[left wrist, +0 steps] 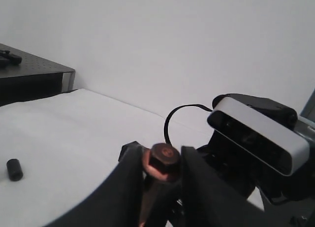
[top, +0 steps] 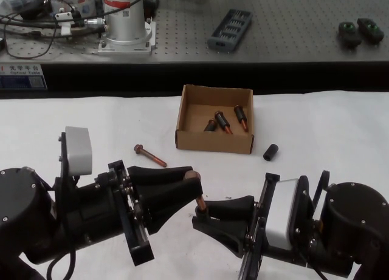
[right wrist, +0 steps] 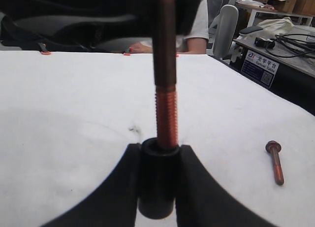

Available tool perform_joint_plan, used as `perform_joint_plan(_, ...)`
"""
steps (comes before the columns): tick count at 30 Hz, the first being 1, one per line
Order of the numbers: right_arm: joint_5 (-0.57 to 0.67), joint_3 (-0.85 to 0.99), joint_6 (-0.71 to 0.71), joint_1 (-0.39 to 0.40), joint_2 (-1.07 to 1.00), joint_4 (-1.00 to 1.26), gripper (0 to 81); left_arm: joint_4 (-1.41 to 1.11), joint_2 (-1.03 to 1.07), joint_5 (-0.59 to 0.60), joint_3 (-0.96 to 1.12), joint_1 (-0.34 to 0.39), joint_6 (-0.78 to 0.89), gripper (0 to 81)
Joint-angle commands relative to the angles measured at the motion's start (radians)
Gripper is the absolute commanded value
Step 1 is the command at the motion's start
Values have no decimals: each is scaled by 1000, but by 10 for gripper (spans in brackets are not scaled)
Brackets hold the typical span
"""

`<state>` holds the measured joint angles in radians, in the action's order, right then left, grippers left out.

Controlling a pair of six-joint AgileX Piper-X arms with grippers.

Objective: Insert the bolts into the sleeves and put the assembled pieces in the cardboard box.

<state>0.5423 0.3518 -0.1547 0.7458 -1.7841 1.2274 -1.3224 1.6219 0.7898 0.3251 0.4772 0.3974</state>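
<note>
My left gripper is shut on a copper bolt, held just under its hex head, shank pointing down. Below it my right gripper is shut on a black sleeve, held upright between its fingers. The bolt's threaded tip sits in the sleeve's mouth. Both meet above the white cloth near the front of the bench. A second copper bolt lies loose on the cloth, also seen as the loose bolt. A loose black sleeve lies right of the cardboard box.
The open cardboard box holds three assembled bolt-and-sleeve pieces. Behind the cloth runs a dark perforated bench carrying a metal column, cables, a black tray and two small black parts.
</note>
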Motion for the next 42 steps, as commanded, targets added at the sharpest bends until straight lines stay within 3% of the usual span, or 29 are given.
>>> perform_joint_plan(1, 13, 4, 0, -4, 3, 28, 75, 28, -5, 34, 7, -3, 7, 6)
perform_joint_plan(8, 13, 4, -3, -4, 3, 28, 75, 31, -5, 114, 27, -3, 79, 6)
perform_joint_plan(19, 13, 4, -3, -4, 3, 28, 75, 217, -3, 104, 51, -3, -44, 6)
perform_joint_plan(37, 13, 4, -3, -4, 3, 28, 75, 363, -3, -27, 59, -3, -172, 4)
perform_joint_plan(39, 13, 4, -3, -4, 3, 28, 75, 356, -3, -43, 59, -3, -172, 59)
perform_joint_plan(42, 13, 4, -3, -4, 3, 28, 75, 356, -3, -45, 59, -3, -172, 274)
